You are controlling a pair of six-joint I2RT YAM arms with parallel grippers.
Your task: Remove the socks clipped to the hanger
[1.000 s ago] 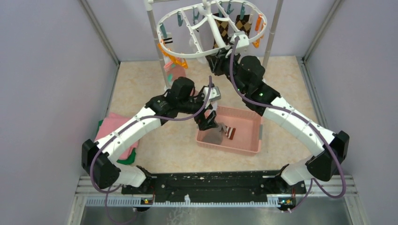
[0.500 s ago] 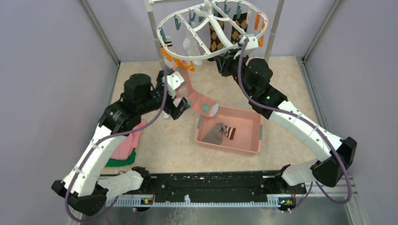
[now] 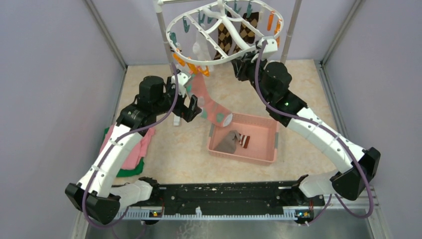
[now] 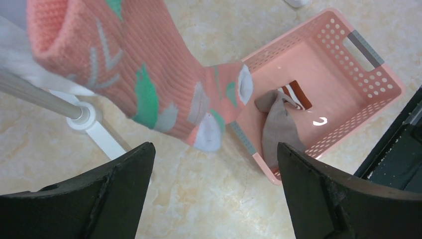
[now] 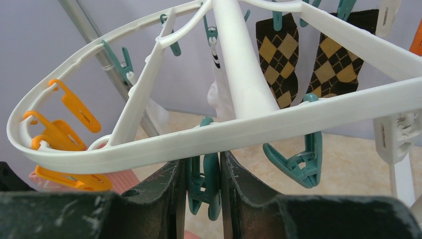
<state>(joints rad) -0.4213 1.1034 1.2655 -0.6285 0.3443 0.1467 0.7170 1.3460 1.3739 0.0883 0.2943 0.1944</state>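
The white oval hanger (image 3: 181, 18) hangs at the back with orange and teal clips. A brown argyle pair (image 3: 225, 38) and a white sock (image 3: 198, 50) are clipped to it. A pink spotted sock (image 3: 208, 99) slants down from its left side toward the basket. My left gripper (image 3: 194, 109) is open just left of that sock (image 4: 149, 74), holding nothing. My right gripper (image 3: 243, 67) reaches up to the ring's near edge (image 5: 249, 130), shut on a teal clip (image 5: 205, 181). The argyle socks (image 5: 279, 55) hang beyond it.
A pink basket (image 3: 268, 149) on the floor holds a grey-brown sock (image 3: 229, 143) with a striped cuff. Folded pink and green cloths (image 3: 130, 152) lie at the left. Metal stand poles (image 3: 165, 47) and a white foot (image 4: 102, 134) rise beside the left gripper.
My left arm has swung from over the basket, where the grey-brown sock lies, back left to beside the pink sock. The hanger has turned and the pink sock swings out. The right gripper stays shut on the clip.
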